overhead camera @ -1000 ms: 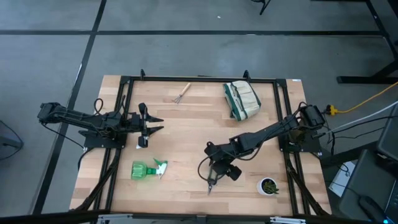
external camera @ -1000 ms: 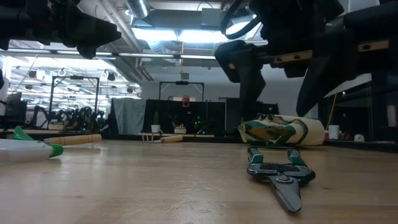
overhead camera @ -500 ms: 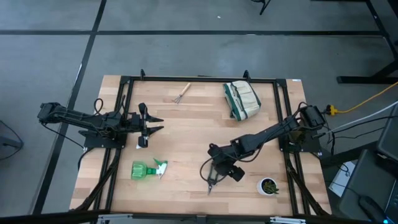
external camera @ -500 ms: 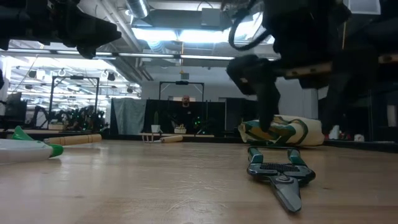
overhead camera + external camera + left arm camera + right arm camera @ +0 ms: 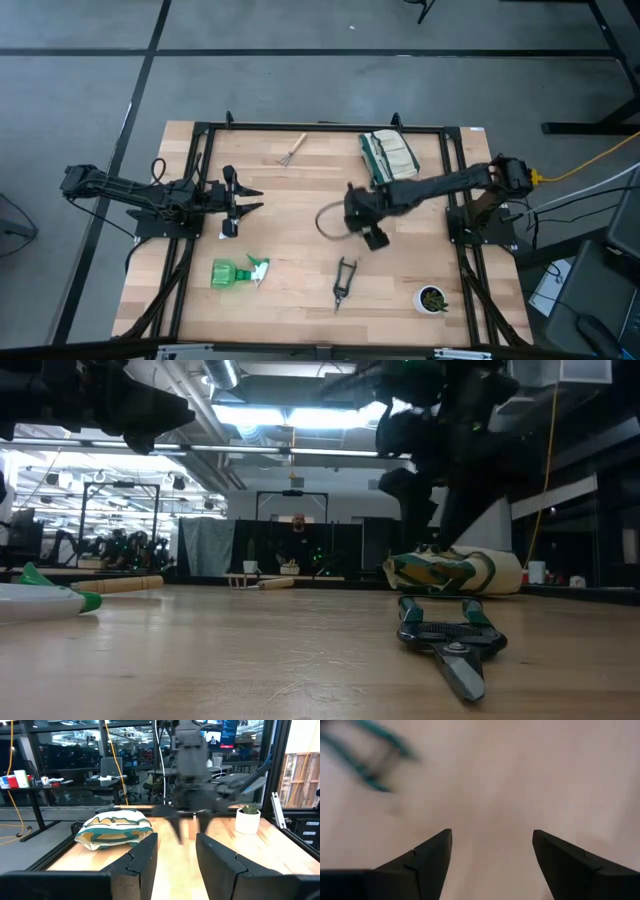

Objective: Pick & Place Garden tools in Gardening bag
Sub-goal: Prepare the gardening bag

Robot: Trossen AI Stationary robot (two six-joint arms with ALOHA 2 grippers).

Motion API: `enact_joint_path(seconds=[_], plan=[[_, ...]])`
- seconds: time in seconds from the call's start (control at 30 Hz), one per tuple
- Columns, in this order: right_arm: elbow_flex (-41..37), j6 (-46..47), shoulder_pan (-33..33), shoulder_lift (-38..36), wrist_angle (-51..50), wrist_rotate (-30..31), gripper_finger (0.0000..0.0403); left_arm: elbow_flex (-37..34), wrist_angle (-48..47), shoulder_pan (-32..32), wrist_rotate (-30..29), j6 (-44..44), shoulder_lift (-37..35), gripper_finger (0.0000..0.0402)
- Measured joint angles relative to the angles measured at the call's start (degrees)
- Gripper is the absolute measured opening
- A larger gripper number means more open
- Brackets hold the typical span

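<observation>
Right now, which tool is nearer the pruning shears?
Right. The right tool is open above the table's middle, just beyond the pruning shears. The left tool waits open by the table's left side, farther off.

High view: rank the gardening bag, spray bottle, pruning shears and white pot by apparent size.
1. gardening bag
2. spray bottle
3. pruning shears, longer than the pot but thin, so this order is unsure
4. white pot

Items counted on the table

One rake point(image 5: 290, 150), one pair of shears point(image 5: 343, 280), one spray bottle point(image 5: 239, 271), one canvas bag point(image 5: 388, 158) and one potted plant point(image 5: 432, 298) are seen; two arms are counted, each with one gripper, left point(image 5: 252, 198) and right point(image 5: 352, 212).
</observation>
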Motion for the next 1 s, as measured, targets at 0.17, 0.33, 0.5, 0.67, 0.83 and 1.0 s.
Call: enact_joint_path(seconds=[0.17,0.33,0.5,0.67,0.83,1.0], plan=[[0.3,9.1,-5.6,-0.5,-2.6,7.0,0.0282,0.0,0.0,0.0,0.0,0.0,0.0,0.013],[-0.2,17.7,-10.7,-0.5,-4.2,9.3,0.0282,0.0,-0.1,0.0,0.0,0.0,0.0,0.013],[-1.1,21.6,-13.7,-0.5,-3.7,9.2,0.0282,0.0,-0.1,0.0,0.0,0.0,0.0,0.013],[-1.3,22.9,-14.0,-0.5,-2.3,9.1,0.0282,0.0,-0.1,0.0,0.0,0.0,0.0,0.013],[-1.3,23.1,-13.5,-0.5,2.8,5.2,0.0282,0.0,-0.1,0.0,0.0,0.0,0.0,0.013],[-1.3,24.3,-13.4,-0.5,8.9,0.7,0.0282,0.0,-0.1,0.0,0.0,0.0,0.0,0.013]])
